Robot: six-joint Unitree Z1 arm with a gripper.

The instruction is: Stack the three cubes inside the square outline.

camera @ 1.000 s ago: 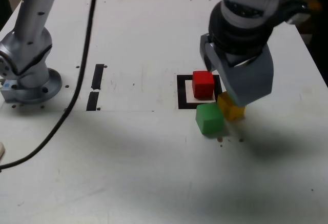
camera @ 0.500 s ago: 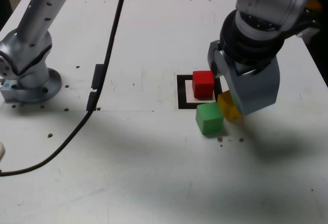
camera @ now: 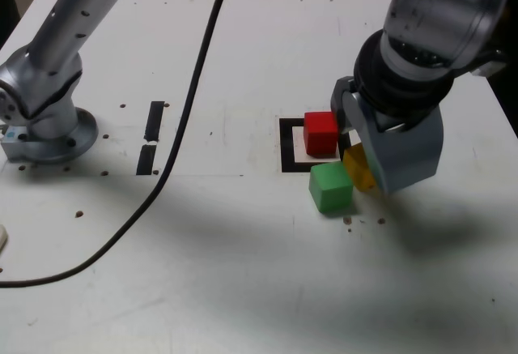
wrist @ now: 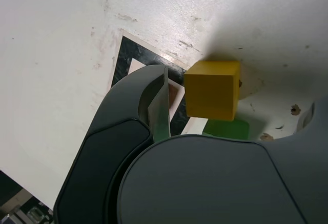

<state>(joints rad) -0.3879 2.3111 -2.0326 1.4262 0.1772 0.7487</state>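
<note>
Closing on the yellow cube (camera: 357, 168): a skewed grip was judged possible if the cube was not centred between the fingers (wrist: 120, 108), which were spread wide with nothing held.
Green cube (camera: 330, 188): placed just outside the square outline (camera: 288, 147), close beside the yellow cube; it could be knocked if the fingers were lowered off line.
Red cube (camera: 321, 134): seated inside the outline, towards the exterior view's right; it could be nudged by the nearer finger, and the base of the stack would be spoiled.
Wrist view: the red cube could not be made out, so contact with it might be missed.
Cable (camera: 194, 87): looped well apart from the cubes; no obstruction was judged likely.
Tape strips (camera: 154, 121): stuck to the tabletop (camera: 218, 289), out of the way.
</note>
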